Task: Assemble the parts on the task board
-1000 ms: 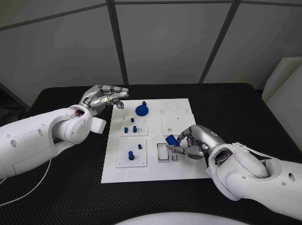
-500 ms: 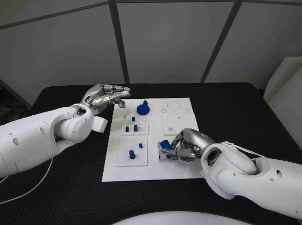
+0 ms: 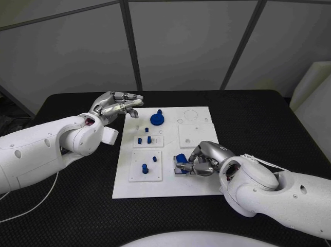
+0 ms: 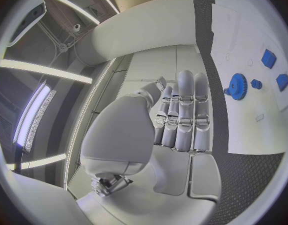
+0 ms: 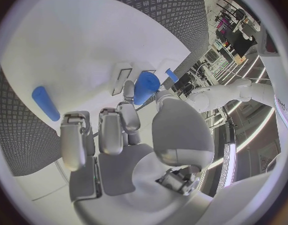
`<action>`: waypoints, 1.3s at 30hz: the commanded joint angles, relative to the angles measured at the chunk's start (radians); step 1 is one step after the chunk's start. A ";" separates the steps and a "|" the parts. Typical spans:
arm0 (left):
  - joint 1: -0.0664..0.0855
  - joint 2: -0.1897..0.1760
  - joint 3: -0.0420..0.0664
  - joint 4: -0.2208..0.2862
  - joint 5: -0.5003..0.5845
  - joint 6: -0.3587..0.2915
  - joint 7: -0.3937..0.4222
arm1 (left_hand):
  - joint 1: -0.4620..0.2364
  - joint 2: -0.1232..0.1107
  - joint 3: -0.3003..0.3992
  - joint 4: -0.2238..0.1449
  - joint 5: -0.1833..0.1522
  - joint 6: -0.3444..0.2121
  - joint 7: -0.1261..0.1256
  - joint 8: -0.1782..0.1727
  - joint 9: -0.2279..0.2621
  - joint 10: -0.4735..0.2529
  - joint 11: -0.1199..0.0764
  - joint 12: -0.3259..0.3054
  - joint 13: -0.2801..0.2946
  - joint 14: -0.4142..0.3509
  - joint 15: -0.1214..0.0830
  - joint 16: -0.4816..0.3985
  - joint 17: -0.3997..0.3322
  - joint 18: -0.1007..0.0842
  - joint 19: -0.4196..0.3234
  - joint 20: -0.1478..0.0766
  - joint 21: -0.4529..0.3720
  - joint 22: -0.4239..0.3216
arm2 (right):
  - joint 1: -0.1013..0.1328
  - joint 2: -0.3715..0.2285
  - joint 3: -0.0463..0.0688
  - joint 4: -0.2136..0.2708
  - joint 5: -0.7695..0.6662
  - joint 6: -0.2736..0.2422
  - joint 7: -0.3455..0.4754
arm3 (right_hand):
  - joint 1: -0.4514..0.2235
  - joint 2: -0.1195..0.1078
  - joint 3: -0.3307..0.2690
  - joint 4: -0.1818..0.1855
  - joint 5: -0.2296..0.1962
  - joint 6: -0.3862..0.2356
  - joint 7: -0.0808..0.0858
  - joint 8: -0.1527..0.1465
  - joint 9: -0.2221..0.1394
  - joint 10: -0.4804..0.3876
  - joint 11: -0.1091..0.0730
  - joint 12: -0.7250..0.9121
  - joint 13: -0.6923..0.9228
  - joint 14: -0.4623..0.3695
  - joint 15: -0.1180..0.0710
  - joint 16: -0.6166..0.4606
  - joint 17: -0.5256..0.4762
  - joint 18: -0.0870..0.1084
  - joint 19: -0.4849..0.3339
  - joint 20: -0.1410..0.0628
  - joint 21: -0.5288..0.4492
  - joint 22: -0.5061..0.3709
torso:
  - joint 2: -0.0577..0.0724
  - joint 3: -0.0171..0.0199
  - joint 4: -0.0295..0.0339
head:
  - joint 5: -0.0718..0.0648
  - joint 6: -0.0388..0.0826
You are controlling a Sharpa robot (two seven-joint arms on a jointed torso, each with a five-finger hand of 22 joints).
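Two white arms reach over the black table [image 3: 269,118] toward the flat white rectangular task board [image 3: 199,188] at its middle.

Our right hand [image 3: 199,160] sits low over the board's near right part, beside a small white inset block with narrow slots [image 3: 179,170]. We pinch a small blue plastic part [image 3: 181,158] between the thumb and the fingers; in the right wrist view that rounded blue piece [image 5: 146,86] sits at the fingertips, just above two rectangular slots in the white surface. Whether the part already touches the block, we cannot tell.

Our left hand [image 3: 116,106] hovers at the board's far left corner, off its edge, above the table. Its fingers are held straight together with nothing in them; the left wrist view shows them [image 4: 184,117] lying side by side.

On the board, a round blue gear with a short stem [image 3: 155,120] stands near the far edge. Nearer, several small blue pegs [image 3: 144,140] stand in a white square plate, and two more blue pegs stand in another square plate closer to us, left of the slotted block. In the right wrist view a blue cylinder [image 5: 44,103] lies on the board apart from the hand.
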State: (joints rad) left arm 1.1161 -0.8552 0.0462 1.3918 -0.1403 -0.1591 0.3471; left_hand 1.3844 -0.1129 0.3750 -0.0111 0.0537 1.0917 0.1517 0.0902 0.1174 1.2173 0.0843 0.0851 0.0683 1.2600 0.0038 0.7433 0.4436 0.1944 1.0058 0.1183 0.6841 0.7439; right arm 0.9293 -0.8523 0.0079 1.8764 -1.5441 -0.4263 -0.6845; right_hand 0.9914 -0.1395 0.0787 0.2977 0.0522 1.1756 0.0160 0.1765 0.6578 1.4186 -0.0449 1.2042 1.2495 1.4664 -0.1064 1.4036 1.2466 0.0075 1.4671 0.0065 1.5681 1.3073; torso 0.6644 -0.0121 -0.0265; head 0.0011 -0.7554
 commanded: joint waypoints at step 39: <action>0.002 -0.006 0.001 -0.005 0.003 0.018 -0.009 | -0.007 0.008 -0.011 0.001 -0.005 0.000 0.000 -0.007 0.001 -0.004 0.003 -0.005 0.001 0.001 0.005 -0.008 -0.002 -0.013 0.007 -0.002 -0.009 -0.004 | 0.000 -0.015 -0.001 0.033 0.029 0.009 0.090 | 0.099 0.066 -0.102 -0.004 -0.001 0.039 -0.006 -0.025 0.060 0.020 -0.013 0.007 0.026 0.050 -0.011 0.011 0.031 -0.007 0.104 -0.011 0.003 0.263 | -0.002 -0.0006 0.0002 | 0.004 -0.003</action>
State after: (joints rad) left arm 1.1163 -0.8602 0.0463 1.3846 -0.1403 -0.1521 0.3348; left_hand 1.3802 -0.1087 0.3697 -0.0112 0.0537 1.0917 0.1517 0.0860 0.1173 1.2173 0.0843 0.0851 0.0683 1.2600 0.0039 0.7379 0.4429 0.1944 1.0057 0.1183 0.6763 0.7407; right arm 0.9285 -0.8662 0.0072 1.9075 -1.5272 -0.4214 -0.6259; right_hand 1.0997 -0.0702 -0.0194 0.2939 0.0516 1.2074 0.0111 0.1558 0.7184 1.4312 -0.0574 1.2081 1.2737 1.4687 -0.1110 1.4099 1.2767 0.0073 1.4636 0.0031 1.5681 1.3073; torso 0.6621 -0.0121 -0.0263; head 0.0035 -0.7593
